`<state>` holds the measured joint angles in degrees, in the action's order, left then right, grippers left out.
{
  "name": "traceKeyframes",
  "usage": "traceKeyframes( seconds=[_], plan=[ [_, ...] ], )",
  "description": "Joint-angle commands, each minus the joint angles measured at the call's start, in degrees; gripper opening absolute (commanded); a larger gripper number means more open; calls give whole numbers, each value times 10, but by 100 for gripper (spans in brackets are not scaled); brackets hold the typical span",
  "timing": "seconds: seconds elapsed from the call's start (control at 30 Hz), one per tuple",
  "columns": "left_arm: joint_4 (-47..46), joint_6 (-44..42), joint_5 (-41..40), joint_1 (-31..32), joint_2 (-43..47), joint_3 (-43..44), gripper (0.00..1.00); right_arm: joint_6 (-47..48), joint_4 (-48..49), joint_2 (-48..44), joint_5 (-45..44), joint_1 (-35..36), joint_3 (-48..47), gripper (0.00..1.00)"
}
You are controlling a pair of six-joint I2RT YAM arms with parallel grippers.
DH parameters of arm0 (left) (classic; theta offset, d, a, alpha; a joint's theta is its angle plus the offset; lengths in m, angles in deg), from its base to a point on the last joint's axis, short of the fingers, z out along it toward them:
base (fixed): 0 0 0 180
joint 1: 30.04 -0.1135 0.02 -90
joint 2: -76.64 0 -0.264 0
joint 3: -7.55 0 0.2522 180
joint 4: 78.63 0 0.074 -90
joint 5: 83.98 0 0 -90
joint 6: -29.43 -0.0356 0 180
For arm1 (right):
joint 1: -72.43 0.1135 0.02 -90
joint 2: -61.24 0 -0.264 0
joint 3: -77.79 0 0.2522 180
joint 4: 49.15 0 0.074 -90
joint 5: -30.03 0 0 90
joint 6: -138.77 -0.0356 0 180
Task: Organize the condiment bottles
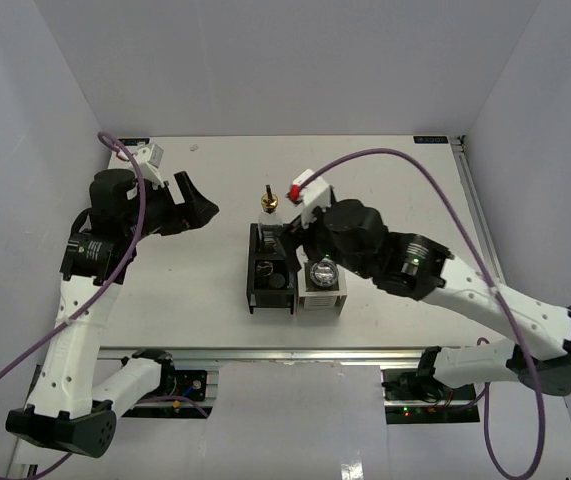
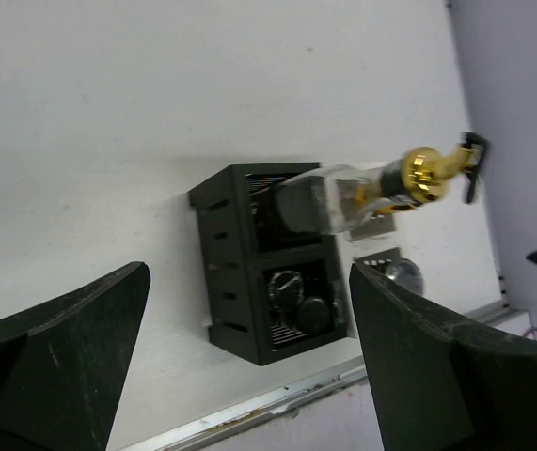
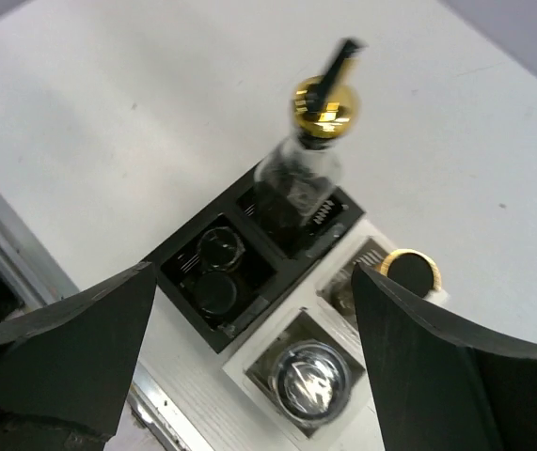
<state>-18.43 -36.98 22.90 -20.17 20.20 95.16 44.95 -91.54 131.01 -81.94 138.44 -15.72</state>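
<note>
Our right pincer (image 3: 252, 271) hangs over the rack (image 2: 221, 272) with its fingers spread wide and nothing pinched between them. The clear glass bottle (image 3: 296, 183) stands below the gap and a little ahead of it, in the far black compartment, apart from both fingers as far as we can see. Its long axis is upright, running roughly toward the wrist, with the gold pourer (image 3: 324, 103) uppermost. Toward one finger sit the two dark brown jars (image 3: 219, 246). Toward the other, in the white half, are the gold-capped bottle (image 3: 409, 272) and the grey-lidded shaker (image 3: 304, 376). Our left pincer (image 2: 249, 268), equally spread and empty, is held well off to the side, so the right arm is much the nearer. We judge every bottle housed, and the coming move a swing away to the right, the fingers being already above the pourer.
</note>
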Motion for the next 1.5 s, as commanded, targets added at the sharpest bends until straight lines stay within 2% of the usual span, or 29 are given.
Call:
traceKeyframes(
  seconds=[0.0,0.1,0.23,0.4,0.7,1.13,1.47],
  plan=[
    [-43,13,100,-2,38,6,98,-41,-19,-87,-156,-5,32,90],
    [-52,16,104,-2,48,7,98,-73,-58,-121,-207,-33,43,90],
    [-55,14,105,-2,62,19,98,-118,-108,-160,-192,-115,50,90],
    [-65,11,100,-2,91,-2,98,-161,-110,-231,-198,-155,96,90],
    [-93,17,106,-2,145,-52,98,-248,-178,-246,-255,-159,86,90],
    [-88,15,93,-2,158,-75,98,-233,-149,-275,-244,-159,141,90],
    [-89,15,92,-1,159,-83,98,-224,-141,-279,-237,-158,139,90]
  ],
)
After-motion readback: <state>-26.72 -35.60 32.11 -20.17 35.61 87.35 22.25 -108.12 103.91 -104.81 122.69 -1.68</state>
